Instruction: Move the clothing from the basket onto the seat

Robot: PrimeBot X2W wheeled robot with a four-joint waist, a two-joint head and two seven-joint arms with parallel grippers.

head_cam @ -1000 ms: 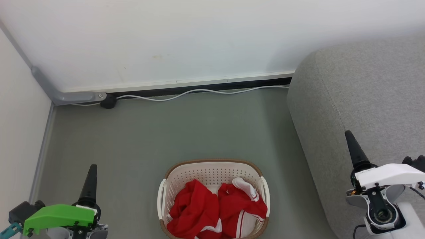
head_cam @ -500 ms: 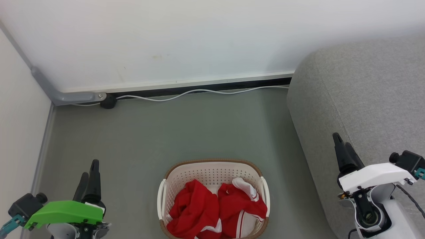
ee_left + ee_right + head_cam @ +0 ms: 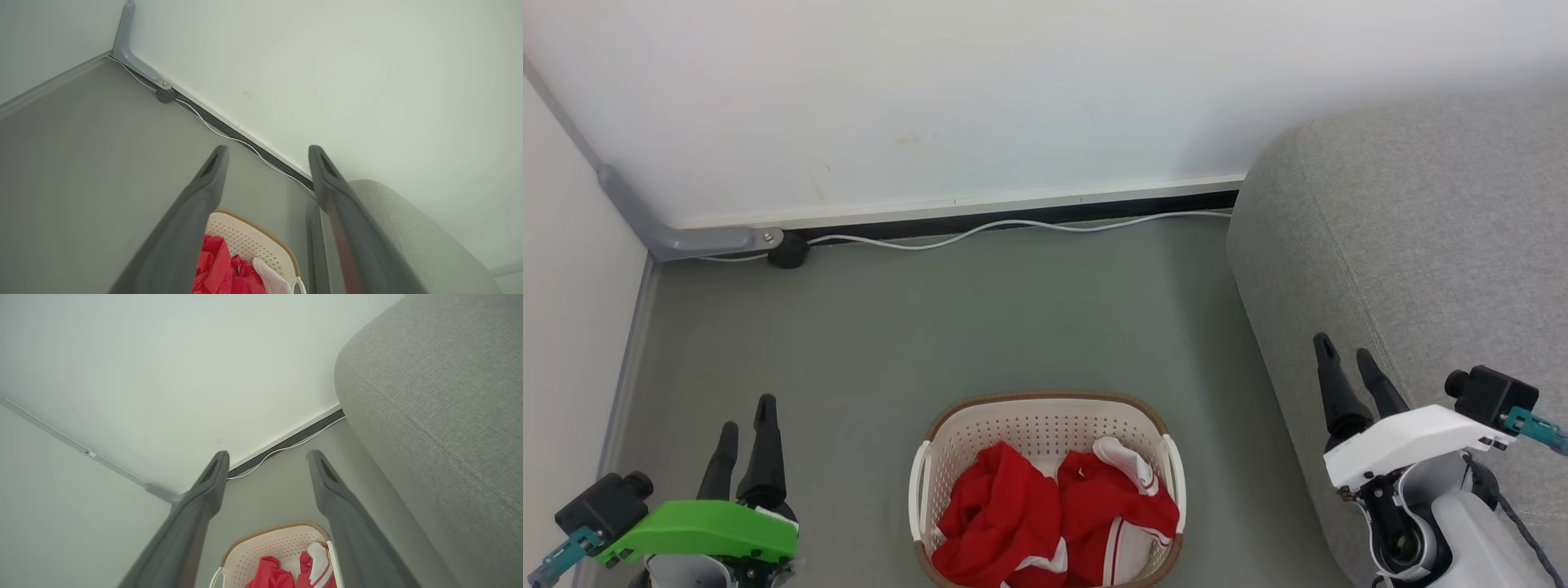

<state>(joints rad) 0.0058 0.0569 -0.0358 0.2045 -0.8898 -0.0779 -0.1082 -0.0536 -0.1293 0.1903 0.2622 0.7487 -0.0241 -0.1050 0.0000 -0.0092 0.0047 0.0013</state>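
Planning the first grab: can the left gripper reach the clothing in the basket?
Probably yes: the clothing lies uncovered in the open-topped basket, only bare floor lies between, and the left gripper is open.

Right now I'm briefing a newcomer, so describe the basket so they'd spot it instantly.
Find the big grey sofa; on the floor just left of it sits the basket. It is cream perforated plastic with a brown rim, holding red clothing.
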